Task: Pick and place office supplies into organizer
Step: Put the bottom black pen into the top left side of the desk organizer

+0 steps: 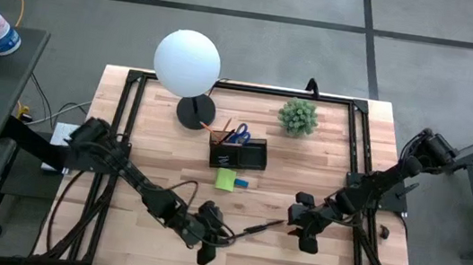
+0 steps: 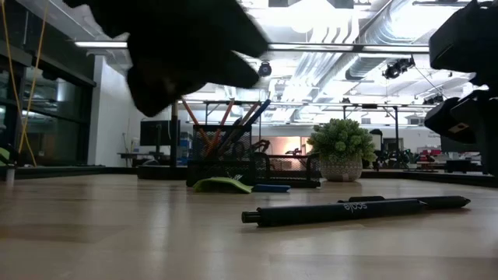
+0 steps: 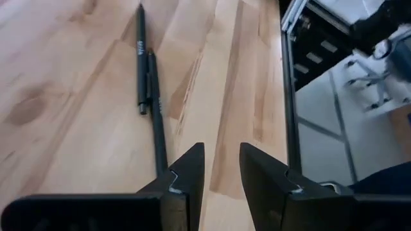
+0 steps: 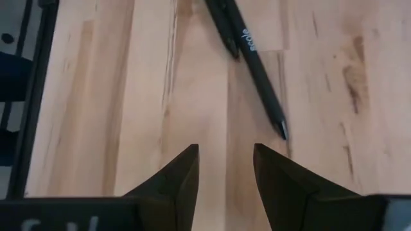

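Note:
Two dark pens [image 1: 263, 227] lie end to end on the wood near the table's near edge; they also show in the left wrist view [image 3: 141, 61] and the right wrist view [image 4: 255, 61]. My left gripper [image 1: 222, 236] is open just left of them, its fingers [image 3: 186, 173] above bare wood. My right gripper [image 1: 296, 223] is open just right of them, over bare wood [image 4: 225, 163]. The dark organizer [image 1: 238, 154] stands mid-table with blue-handled scissors [image 1: 238, 135] and orange pencils in it. A lime-green sticky-note pad [image 1: 225, 179] and a small blue block [image 1: 240, 183] lie flat in front of it.
A white globe lamp [image 1: 187, 63] on a round black base and a small green potted plant [image 1: 297, 116] stand toward the far edge. A black frame rail [image 1: 357, 165] runs along the table's sides. Bare wood lies between the organizer and the pens.

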Robot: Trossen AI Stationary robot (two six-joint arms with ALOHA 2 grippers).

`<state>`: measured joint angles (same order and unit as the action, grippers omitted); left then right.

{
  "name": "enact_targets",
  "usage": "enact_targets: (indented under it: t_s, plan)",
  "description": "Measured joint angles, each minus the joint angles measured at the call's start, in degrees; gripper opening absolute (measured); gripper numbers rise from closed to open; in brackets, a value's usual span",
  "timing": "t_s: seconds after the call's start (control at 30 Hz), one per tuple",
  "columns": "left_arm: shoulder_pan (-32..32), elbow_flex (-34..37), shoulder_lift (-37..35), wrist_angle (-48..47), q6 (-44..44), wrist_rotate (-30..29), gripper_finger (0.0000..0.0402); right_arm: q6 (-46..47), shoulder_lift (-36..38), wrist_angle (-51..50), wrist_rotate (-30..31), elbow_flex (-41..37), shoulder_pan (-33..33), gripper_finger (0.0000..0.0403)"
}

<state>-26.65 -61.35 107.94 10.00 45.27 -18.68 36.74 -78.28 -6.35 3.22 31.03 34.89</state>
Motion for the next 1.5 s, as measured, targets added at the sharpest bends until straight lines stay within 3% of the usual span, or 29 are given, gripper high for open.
enact_targets:
  t_s: [0.2,0.37,0.63,1.07,1.5]
  plan:
    - [0.0,-7.7,6.8,-10.3,-1.3,0.0,0.0086,0.8,0.0,0.0,0.0,0.0,1.5,0.0138]
    - [0.1,-11.6,9.8,-20.8,4.5,-0.4,0.0086,2.3,0.0,0.4,0.9,0.0,2.7,0.0138]
    - [0.4,-11.8,10.1,-18.4,4.3,-0.8,0.0099,3.0,0.0,1.1,2.1,0.0,3.7,0.0138]
    - [0.4,-11.8,10.3,-17.1,4.7,-3.0,0.0229,3.8,0.0,1.6,3.5,0.0,3.8,0.0138]
    - [0.3,-11.7,13.2,-14.1,6.6,-3.4,0.0224,4.4,0.0,2.0,3.9,0.0,3.8,0.0138]
